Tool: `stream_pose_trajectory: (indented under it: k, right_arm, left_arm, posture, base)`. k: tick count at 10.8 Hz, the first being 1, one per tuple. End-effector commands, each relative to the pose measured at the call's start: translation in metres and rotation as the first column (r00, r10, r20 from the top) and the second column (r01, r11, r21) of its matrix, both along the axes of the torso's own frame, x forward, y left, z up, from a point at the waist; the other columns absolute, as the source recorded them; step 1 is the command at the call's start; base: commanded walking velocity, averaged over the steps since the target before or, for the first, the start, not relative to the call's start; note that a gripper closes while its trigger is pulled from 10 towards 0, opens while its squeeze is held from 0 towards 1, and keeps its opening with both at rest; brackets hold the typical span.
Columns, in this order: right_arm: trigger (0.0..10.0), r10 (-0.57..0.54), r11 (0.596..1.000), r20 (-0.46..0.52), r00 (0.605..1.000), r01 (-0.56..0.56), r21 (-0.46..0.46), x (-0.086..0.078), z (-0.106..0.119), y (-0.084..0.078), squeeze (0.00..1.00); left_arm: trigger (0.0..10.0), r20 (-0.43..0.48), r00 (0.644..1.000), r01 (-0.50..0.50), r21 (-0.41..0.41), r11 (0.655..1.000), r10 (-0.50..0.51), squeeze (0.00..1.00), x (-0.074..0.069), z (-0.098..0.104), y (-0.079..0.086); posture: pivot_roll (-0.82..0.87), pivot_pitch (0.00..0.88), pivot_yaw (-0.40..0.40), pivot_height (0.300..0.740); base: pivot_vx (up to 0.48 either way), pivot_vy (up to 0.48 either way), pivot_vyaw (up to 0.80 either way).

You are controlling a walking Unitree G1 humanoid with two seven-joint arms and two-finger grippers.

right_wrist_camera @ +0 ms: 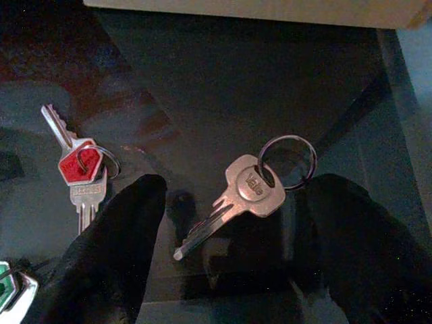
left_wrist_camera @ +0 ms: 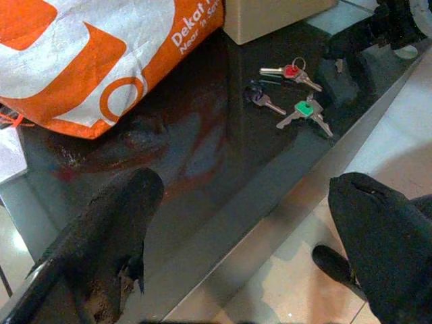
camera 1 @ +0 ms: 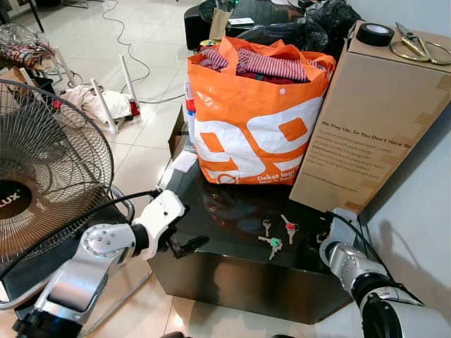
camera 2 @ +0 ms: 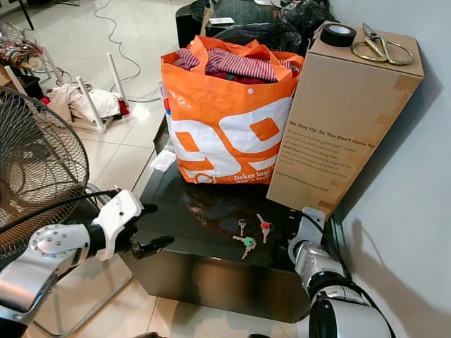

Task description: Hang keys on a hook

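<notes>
Several keys lay on the dark glossy surface (camera 1: 232, 211) in front of the orange shopping bag (camera 1: 254, 123) and the tall cardboard box (camera 1: 373, 120): a red-capped pair (camera 1: 289, 227), a green-capped pair (camera 1: 271, 243), a small dark-headed key (camera 1: 266, 226), and a plain silver Yale key (right_wrist_camera: 233, 202) on a ring, seen from our right wrist. We had the right pincer (right_wrist_camera: 229, 270) spread open, its fingers (right_wrist_camera: 111, 250) straddling the Yale key without touching it, low at the surface's right front corner. We kept the left pincer (left_wrist_camera: 243, 256) open too, hovering over the surface's left front edge, well apart from the keys. A tape roll (camera 1: 375, 33) and scissors (camera 1: 416, 46) sat on top of the box. A standing fan (camera 1: 42, 176) stood to our left on the tiled floor (camera 1: 141, 120). We couldn't make out any hook.
</notes>
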State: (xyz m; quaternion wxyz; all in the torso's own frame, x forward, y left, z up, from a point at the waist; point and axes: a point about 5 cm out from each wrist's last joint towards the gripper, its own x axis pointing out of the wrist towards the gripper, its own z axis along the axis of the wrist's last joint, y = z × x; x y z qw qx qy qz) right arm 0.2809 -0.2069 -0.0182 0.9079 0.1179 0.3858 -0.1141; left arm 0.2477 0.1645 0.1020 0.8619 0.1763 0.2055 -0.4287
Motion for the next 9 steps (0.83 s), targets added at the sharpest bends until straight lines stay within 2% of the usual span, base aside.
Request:
stream_pose_trajectory:
  k: [1, 8, 9]
  right_arm:
    - [10.0, -0.012, 1.0, 0.014, 1.0, 0.012, -0.007, 0.0017, 0.0016, -0.0007, 0.0]
    - [10.0, -0.043, 0.998, 0.028, 0.999, 0.044, -0.042, -0.0019, -0.0016, -0.0008, 0.0]
    - [3.8, -0.055, 0.998, 0.028, 0.998, 0.056, -0.038, -0.0034, -0.0027, -0.0016, 0.0]
  left_arm:
    - [10.0, -0.003, 1.0, 0.005, 0.008, 1.0, -0.005, 0.0, -0.0024, 0.0031, 0.0028]
    - [10.0, -0.034, 0.999, 0.026, 0.035, 0.999, -0.025, 0.0, -0.0105, 0.0101, 0.0102]
    - [10.0, -0.039, 0.999, 0.033, 0.035, 0.999, -0.032, 0.0, -0.0104, 0.011, 0.0095]
  posture:
    - [-0.01, 0.0, 0.03, 0.74]
    - [0.02, 0.0, 0.061, 0.74]
    - [0.02, 0.0, 0.066, 0.74]
  base:
    - [0.0, 0.0, 0.0]
    - [0.0, 0.0, 0.0]
    - [0.0, 0.0, 0.0]
